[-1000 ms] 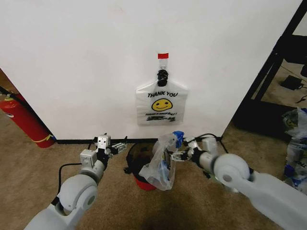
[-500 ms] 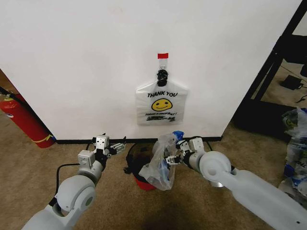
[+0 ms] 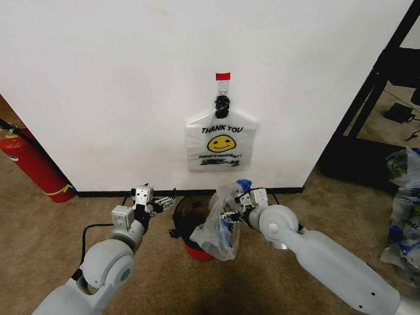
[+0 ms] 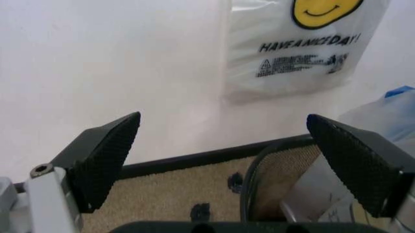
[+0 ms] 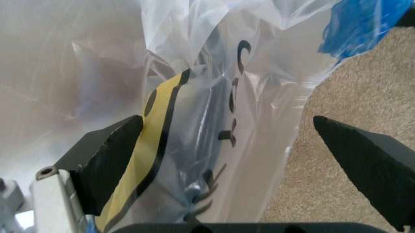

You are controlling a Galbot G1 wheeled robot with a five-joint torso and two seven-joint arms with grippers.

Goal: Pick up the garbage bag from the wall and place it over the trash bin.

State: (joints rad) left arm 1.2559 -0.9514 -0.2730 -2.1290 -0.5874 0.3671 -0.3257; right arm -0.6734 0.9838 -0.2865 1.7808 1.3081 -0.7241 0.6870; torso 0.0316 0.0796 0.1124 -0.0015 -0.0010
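The garbage bag (image 3: 220, 223) was draped over the right side of the trash bin (image 3: 189, 226), hanging tall. The right gripper (image 3: 231, 216), nearer, was spread wide against its plastic; the left gripper (image 3: 164, 200) was held released left of the bin, carpet free around.

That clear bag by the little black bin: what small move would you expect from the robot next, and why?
Probably the right gripper, open beside the trash bin, closes on the plastic of the garbage bag. The bag hangs over only the bin's right side, bunched there, with the right gripper open against it, so most of the rim is uncovered.
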